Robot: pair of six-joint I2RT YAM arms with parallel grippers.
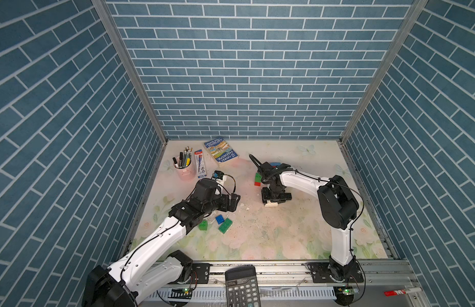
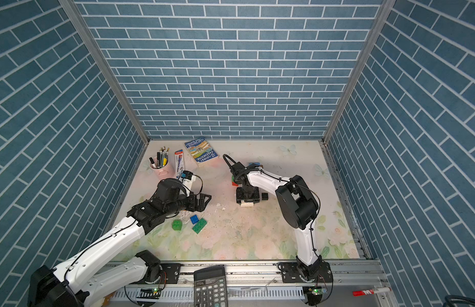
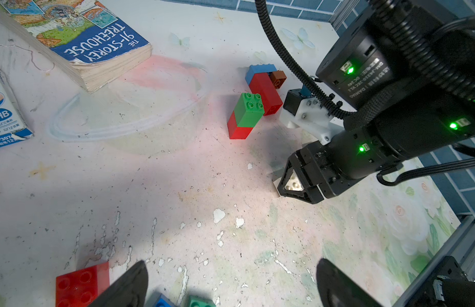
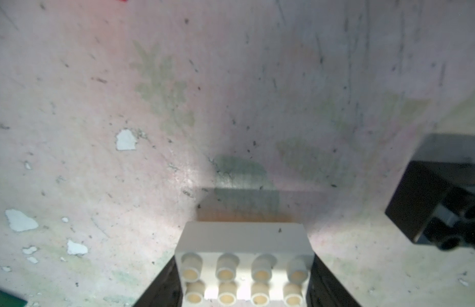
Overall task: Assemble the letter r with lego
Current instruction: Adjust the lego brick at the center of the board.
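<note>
Right claw [image 4: 245, 280] nose-down, tight on white brick [image 4: 244, 239]; left claw [image 3: 231, 283] wide.

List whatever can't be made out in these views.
White brick: right wrist view, near end cut off by the bottom edge; in both top views the right gripper covers most of it.
Black brick: right wrist view, cut by the right edge.
Blue, red and brown bricks: in both top views, mostly behind the right arm.
Loose red brick: left wrist view, cut by the bottom edge.
</note>
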